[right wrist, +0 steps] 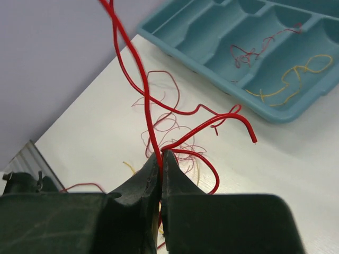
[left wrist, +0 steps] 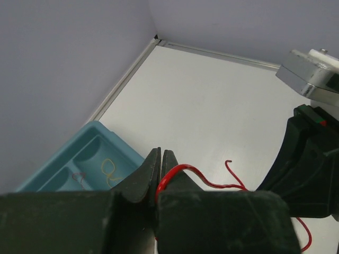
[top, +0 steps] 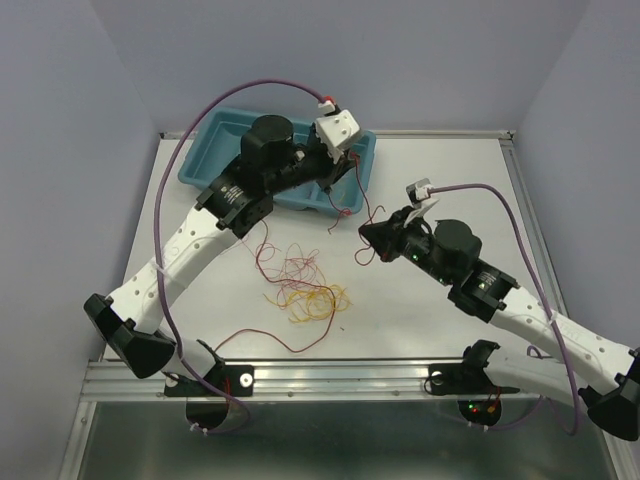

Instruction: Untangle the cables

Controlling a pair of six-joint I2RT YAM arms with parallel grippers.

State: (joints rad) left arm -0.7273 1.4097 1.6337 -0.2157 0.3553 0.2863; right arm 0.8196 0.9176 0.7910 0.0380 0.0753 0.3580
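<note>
Left wrist: L end effector [left wrist: 161, 154] pinches red cable [left wrist: 183, 167].

You were working in a robotics lab cell. A white bench [top: 470, 190] was boxed in by plain lilac panels [top: 60, 120]. A bare aluminium rail [top: 340, 372] ran along its near edge, where the left arm [top: 190, 250] and right arm [top: 560, 335] were bolted, trailing purple harness cables [top: 260, 83].
</note>
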